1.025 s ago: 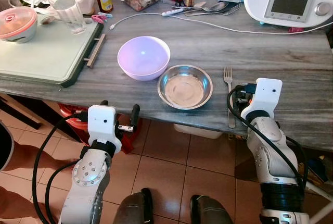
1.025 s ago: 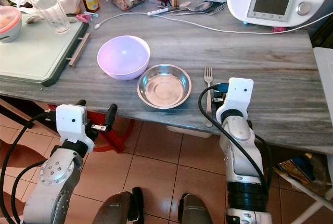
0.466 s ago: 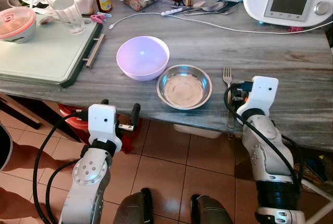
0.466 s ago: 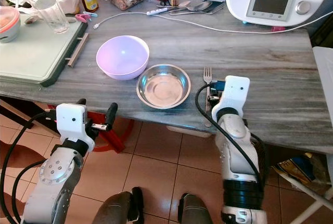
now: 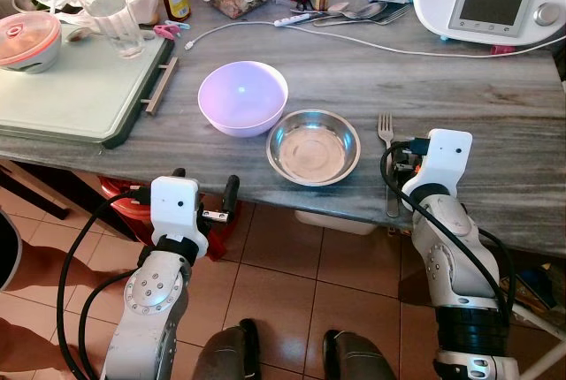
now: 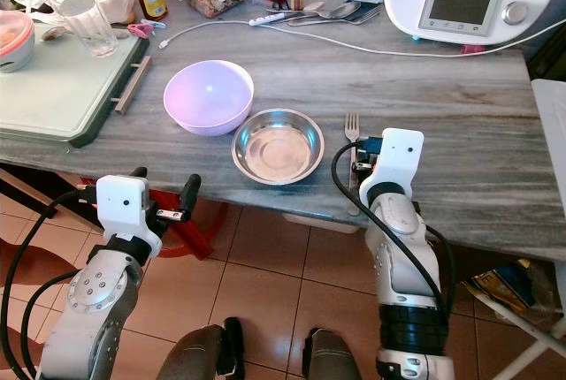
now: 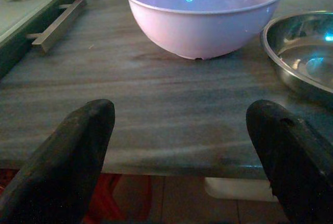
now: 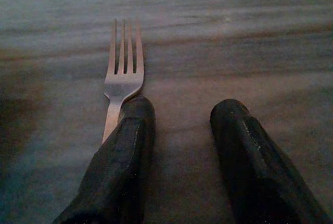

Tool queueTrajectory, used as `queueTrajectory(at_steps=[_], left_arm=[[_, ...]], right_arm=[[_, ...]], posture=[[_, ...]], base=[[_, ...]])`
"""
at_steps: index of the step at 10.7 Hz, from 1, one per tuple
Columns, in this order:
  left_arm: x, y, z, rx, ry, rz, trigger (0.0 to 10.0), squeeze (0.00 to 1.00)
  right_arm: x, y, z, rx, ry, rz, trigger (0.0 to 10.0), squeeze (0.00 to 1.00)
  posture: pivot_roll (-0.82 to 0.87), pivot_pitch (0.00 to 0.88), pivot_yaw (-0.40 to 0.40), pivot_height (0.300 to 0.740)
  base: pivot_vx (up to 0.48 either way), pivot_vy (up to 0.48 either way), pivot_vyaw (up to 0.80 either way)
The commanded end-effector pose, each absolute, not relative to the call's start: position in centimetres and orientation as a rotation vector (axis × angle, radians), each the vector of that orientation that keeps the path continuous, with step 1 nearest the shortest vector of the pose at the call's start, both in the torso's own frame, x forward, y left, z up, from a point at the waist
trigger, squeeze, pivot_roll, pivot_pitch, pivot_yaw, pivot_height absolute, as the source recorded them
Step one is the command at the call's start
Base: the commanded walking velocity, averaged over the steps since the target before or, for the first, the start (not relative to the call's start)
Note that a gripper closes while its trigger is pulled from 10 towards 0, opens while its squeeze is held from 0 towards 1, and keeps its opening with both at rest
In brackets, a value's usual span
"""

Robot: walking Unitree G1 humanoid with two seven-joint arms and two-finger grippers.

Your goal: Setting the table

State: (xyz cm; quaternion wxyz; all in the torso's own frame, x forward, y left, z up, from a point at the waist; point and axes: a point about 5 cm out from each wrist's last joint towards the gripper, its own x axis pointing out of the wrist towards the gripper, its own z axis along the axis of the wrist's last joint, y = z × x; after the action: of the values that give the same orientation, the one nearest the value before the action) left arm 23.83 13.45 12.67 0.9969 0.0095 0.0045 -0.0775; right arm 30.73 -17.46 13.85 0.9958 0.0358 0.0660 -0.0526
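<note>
Where the table (image 5: 495,106) edge runs nearest the robot, the right gripper (image 8: 182,130) is held above the wood, forearm rising steeply from below, fingers parted with nothing between them. Fork (image 8: 120,73): flat on the table, tines pointing away, handle lying below the outer side of one finger (image 8: 125,156), outside the gap. Left gripper (image 7: 177,130): held just off the table edge, level, fingers spread wide. Pink bowl (image 7: 203,10) straight ahead of it; steel bowl (image 7: 302,62) beyond one fingertip.
</note>
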Motion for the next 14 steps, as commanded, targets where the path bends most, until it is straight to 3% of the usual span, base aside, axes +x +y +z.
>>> queueTrajectory(at_steps=[1, 8, 14], left_arm=[[23.7, 13.5, 12.4, 0.023, 0.021, -0.154, 10.0, 0.00], [23.7, 13.5, 12.4, 0.023, 0.022, -0.155, 10.0, 0.00], [24.0, 13.5, 12.4, 0.020, 0.019, -0.157, 10.0, 0.00]], right_arm=[[30.7, -16.6, 13.7, 0.103, 0.152, -0.067, 10.0, 0.00], [30.5, -16.3, 13.7, 0.125, 0.157, -0.051, 10.0, 0.00], [27.6, -18.4, 12.6, 0.017, 0.211, -0.145, 10.0, 0.00]], posture=[[0.03, 0.208, 0.062, 0.740], [0.03, 0.212, 0.062, 0.740], [0.01, 0.208, 0.060, 0.740]], base=[[0.000, 0.000, 0.00], [0.000, 0.000, 0.00], [0.000, 0.000, 0.00]])
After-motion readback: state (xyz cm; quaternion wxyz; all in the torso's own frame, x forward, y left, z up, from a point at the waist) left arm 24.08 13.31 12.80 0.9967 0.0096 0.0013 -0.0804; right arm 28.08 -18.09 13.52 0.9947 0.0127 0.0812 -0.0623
